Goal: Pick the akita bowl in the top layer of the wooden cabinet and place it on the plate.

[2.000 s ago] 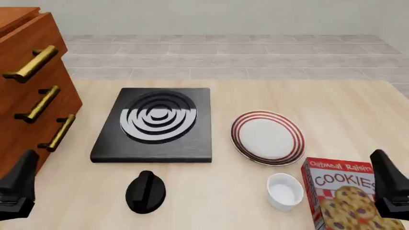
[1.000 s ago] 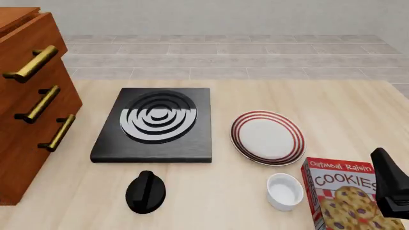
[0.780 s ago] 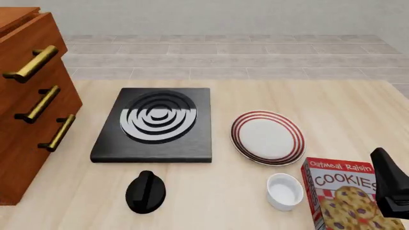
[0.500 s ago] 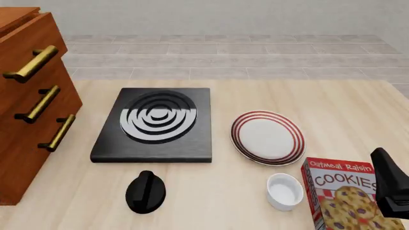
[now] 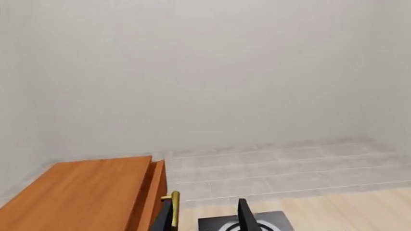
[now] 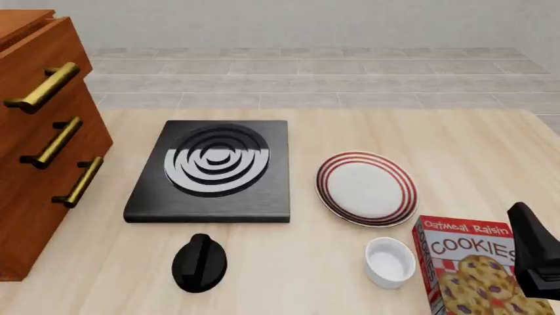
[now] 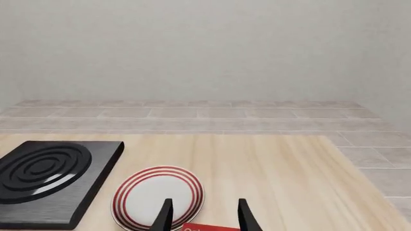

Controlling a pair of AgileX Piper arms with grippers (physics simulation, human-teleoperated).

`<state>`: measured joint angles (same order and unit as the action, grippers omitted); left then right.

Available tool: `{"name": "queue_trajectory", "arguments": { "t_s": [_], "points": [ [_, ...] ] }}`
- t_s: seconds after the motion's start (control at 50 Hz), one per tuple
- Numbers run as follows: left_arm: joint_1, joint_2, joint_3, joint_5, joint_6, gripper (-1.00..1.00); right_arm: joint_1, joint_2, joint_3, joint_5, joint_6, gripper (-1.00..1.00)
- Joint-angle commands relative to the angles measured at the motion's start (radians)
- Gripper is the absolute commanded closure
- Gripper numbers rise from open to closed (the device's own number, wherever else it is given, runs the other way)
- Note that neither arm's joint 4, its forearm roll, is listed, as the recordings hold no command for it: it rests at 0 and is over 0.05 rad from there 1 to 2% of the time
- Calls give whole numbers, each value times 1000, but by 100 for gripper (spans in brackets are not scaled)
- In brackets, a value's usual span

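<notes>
The wooden cabinet [image 6: 35,141] stands at the table's left edge with all three drawers pushed in. Its top layer [image 6: 48,56] is closed, so the akita bowl is hidden. The plate [image 6: 366,188] lies right of centre, bare. My left gripper [image 5: 207,219] is out of the front view. In its wrist view it is open, high up beside the cabinet's top [image 5: 83,195] and a brass handle [image 5: 173,204]. My right gripper [image 7: 204,217] is open, with the plate [image 7: 158,198] just ahead of it. In the front view it [image 6: 534,259] pokes in at the lower right.
A black square stove [image 6: 212,169] with white rings sits between cabinet and plate. In front of it lies a black knob-shaped object [image 6: 199,262]. A plain white small bowl [image 6: 390,262] and a cookie box [image 6: 473,272] stand near my right gripper.
My left gripper, seen two seconds ago in the front view's lower left corner, has left that view. Over the last second nothing has visibly moved.
</notes>
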<state>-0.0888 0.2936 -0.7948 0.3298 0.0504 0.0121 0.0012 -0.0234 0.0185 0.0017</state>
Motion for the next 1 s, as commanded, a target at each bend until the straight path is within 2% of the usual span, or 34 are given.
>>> {"name": "queue_trajectory", "arguments": {
  "t_s": [0.02,0.08,0.12,0.3,0.38,0.52,0.58,0.64,0.72,0.78,0.92,1.0],
  "points": [
    [28,100,-75,33,-10,-100,-2,0,0,1,3,-100],
    [42,119,-94,41,-5,-100,-3,1,0,1,3,-100],
    [59,127,-100,37,34,-100,-3,0,0,1,4,-100],
    [58,183,-151,75,39,-100,-1,0,-1,2,4,-100],
    [58,218,-179,100,85,-100,-1,6,-3,-1,5,-100],
    [67,269,-237,155,93,-100,-3,7,-3,-2,10,-100],
    [101,277,-213,142,157,-100,-2,7,-3,-2,11,-100],
    [96,313,-220,173,136,-100,-1,7,-3,0,15,-100],
    [128,328,-223,185,186,-100,1,5,-1,6,22,-100],
    [122,347,-233,205,177,-100,3,5,-1,6,26,-100],
    [141,393,-285,264,214,-100,-5,21,-5,-2,55,-100],
    [159,410,-299,284,213,-100,-6,19,-7,1,65,-100]
  ]
}}
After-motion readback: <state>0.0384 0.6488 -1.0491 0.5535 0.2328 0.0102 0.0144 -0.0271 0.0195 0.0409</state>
